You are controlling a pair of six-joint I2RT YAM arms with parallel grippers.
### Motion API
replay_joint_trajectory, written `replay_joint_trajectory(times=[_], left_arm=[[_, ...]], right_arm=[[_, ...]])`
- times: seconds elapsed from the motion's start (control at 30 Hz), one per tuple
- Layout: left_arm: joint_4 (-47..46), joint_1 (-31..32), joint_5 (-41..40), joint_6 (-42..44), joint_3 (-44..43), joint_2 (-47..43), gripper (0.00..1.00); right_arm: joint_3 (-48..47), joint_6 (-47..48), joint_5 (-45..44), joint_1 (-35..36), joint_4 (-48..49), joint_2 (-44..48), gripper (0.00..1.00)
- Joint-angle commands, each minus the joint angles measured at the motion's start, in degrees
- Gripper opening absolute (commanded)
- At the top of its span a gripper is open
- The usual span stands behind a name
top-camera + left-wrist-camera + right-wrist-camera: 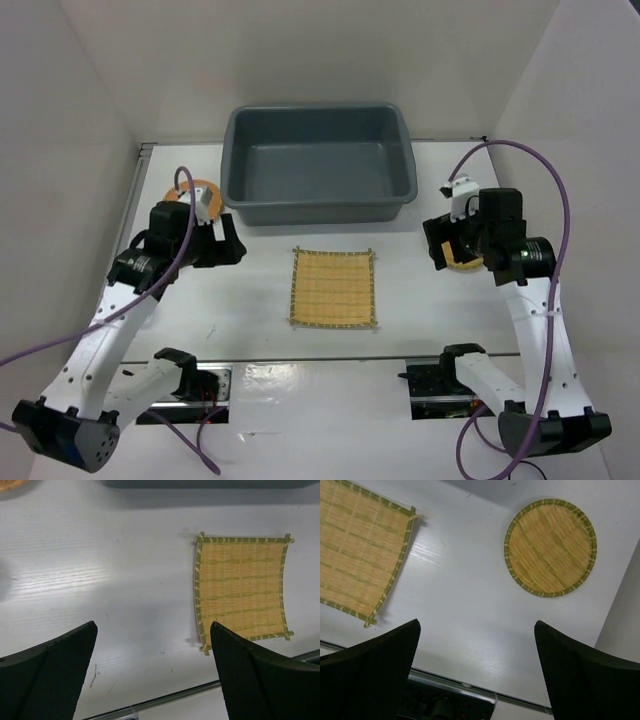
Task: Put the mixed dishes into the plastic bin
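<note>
In front of the bin (320,212), on the arms' side: mat (334,288) flat on the table (250,290), square to the bin's near wall, not touching it. Left disc (190,192) off the bin's left near corner, half hidden by the left arm. Right disc (550,547) off the bin's right side, nearer the arms than the bin is. No cups seen in any view. Nothing shows inside the bin.

Left gripper (154,630): jaws wide, nothing between them, over table before the bin's left end. Right gripper (477,625): jaws wide, nothing held, high above the table near the right disc.

Risks, as judged:
- All pieces thin and flat on a smooth top; fingers may skate over an edge or shove the piece away.
- A one-edge pinch may let the mat sag and slip out.
- A low carry could catch the rim, leaving a piece hung half out.
- Both arms heading for the bin together could meet above it.
</note>
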State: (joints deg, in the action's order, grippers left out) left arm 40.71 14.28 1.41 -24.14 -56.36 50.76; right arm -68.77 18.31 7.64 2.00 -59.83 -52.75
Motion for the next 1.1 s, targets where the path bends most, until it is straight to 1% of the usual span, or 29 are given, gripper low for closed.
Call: replay_joint_trajectory(times=[0.0,0.03,0.07,0.1,0.13,0.17,0.2,0.23,0.3,0.33,0.37,0.43,0.47,0.53,0.57,0.6,0.63,0.67,0.7,0.73,0.8,0.83,0.9,0.97,1.07], left_arm=[[-7.3,0.83,7.09,-0.73,0.99,5.8,1.0],[-8.35,0.83,9.55,-0.73,0.99,8.01,1.0],[-10.71,1.36,14.97,-0.73,0.99,10.65,1.0],[-11.43,1.36,16.85,-0.73,0.99,17.02,1.0],[-12.22,1.97,18.52,-0.73,0.99,20.66,1.0],[-13.02,1.98,22.11,-0.73,0.38,24.26,1.0],[-13.02,1.98,23.28,-0.73,-0.15,27.95,1.0],[-15.11,1.98,24.51,-0.73,-0.16,33.99,1.0],[-17.14,1.98,26.53,-1.26,-0.16,40.34,1.0],[-19.42,1.98,27.06,-1.78,-0.16,41.86,1.0],[-19.44,1.98,27.07,-1.79,-0.76,44.66,1.0],[-20.05,1.98,26.45,-1.79,-1.29,46.87,1.0],[-21.19,1.98,27.15,-1.18,-1.3,48.62,1.0],[-21.9,2.5,28.82,-1.17,-1.3,50.22,1.0],[-22.77,2.5,30.13,-1.17,-0.78,51.35,1.0],[-23.56,2.5,30.75,-1.17,-0.77,51.37,1.0],[-24.09,2.5,31.45,-1.17,-0.25,52.15,1.0],[-24.62,2.5,32.24,-1.69,0.54,52.16,1.0],[-25.49,2.5,32.25,-1.7,0.55,52.16,1.0],[-26.03,3.2,32.86,-2.22,1.24,52.16,1.0],[-26.65,3.82,33.39,-2.75,1.87,51.37,1.0],[-26.65,4.34,34.0,-2.75,1.87,50.84,1.0],[-25.69,4.96,34.01,-3.46,2.39,48.74,1.0],[-24.01,6.28,31.39,-4.51,2.39,46.81,1.0],[-21.47,7.68,27.95,-5.3,3.62,41.8,1.0]], right_arm=[[0.75,0.06,-4.29,3.01,5.69,-0.41,0.99],[0.75,0.06,-4.3,3.71,5.69,-0.94,0.99],[0.75,0.06,-2.99,3.71,6.21,-1.56,0.99],[0.75,0.93,-2.37,4.93,6.22,-2.35,0.99],[0.75,0.94,-2.37,5.55,6.22,-3.75,0.99],[0.75,1.46,-2.37,6.43,6.22,-4.28,0.99],[0.75,1.47,-1.84,7.39,6.22,-4.29,0.99],[1.35,1.99,-1.84,9.49,6.83,-4.29,0.99],[2.58,2.0,-1.84,11.79,7.36,-3.59,0.99],[2.59,3.13,-0.88,11.8,7.88,-3.06,0.99],[2.59,3.14,-0.35,11.8,8.67,-2.36,0.99],[3.21,3.66,-0.34,12.58,9.29,-2.36,0.97],[3.73,3.67,0.18,13.11,9.82,-3.23,0.75],[3.73,5.94,0.18,16.18,9.82,-5.33,0.57],[5.21,7.0,-0.95,17.76,11.48,-5.87,0.4],[6.01,8.23,-3.92,19.52,12.28,-5.87,0.32],[7.15,10.94,-6.21,23.54,13.33,-6.74,0.25],[9.95,12.35,-8.58,25.66,14.47,-7.36,0.14],[11.45,13.85,-13.3,27.69,16.92,-7.37,0.1],[12.95,16.56,-15.18,31.36,18.16,-7.89,0.06],[16.47,18.69,-17.39,33.94,21.14,-7.89,0.03],[17.7,21.05,-16.18,34.47,21.77,-8.41,0.03],[18.4,22.64,-13.11,34.47,23.78,-9.46,0.0],[18.41,23.35,-11.6,34.47,25.11,-12.7,0.0],[18.41,25.11,-8.0,34.47,26.35,-14.92,0.0]])
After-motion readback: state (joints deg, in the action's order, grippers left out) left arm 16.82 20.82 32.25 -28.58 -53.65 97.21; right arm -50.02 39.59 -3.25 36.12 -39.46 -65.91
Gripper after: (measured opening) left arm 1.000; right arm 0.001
